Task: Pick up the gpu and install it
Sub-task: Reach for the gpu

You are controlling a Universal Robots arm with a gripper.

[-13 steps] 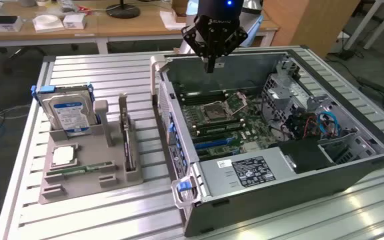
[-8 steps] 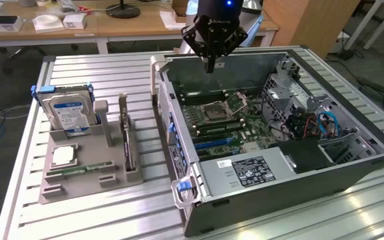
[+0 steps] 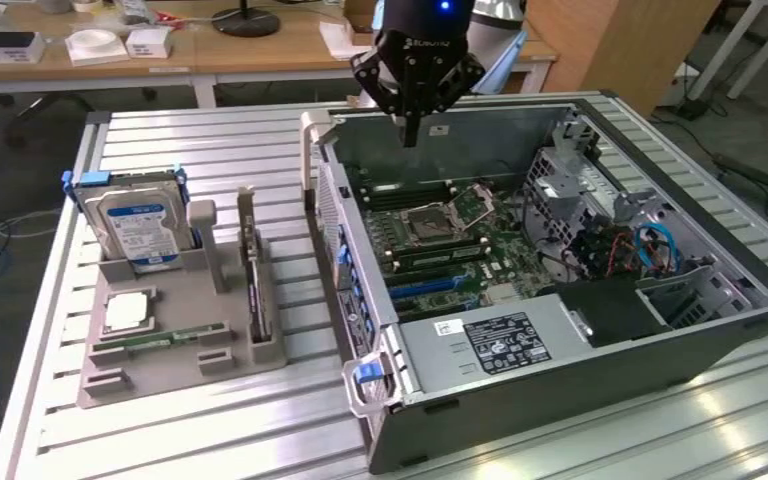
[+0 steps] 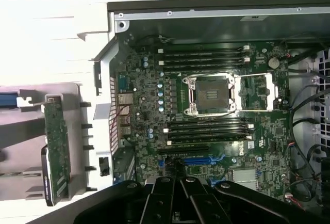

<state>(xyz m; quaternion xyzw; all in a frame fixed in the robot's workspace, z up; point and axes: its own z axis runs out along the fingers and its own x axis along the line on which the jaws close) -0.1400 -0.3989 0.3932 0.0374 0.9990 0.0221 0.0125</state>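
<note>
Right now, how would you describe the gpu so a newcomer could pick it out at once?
On the exterior view's left, beside the open computer case, sits a gray parts holder. The gpu stands on edge between two posts on the holder's case-side edge. Unlike the boxy blue-labelled hard drive nearby, it is a thin dark strip.

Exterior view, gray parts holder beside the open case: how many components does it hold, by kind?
Hard drive: 1
gpu: 1
Processor chip: 1
Memory stick: 1
Total: 4
</note>
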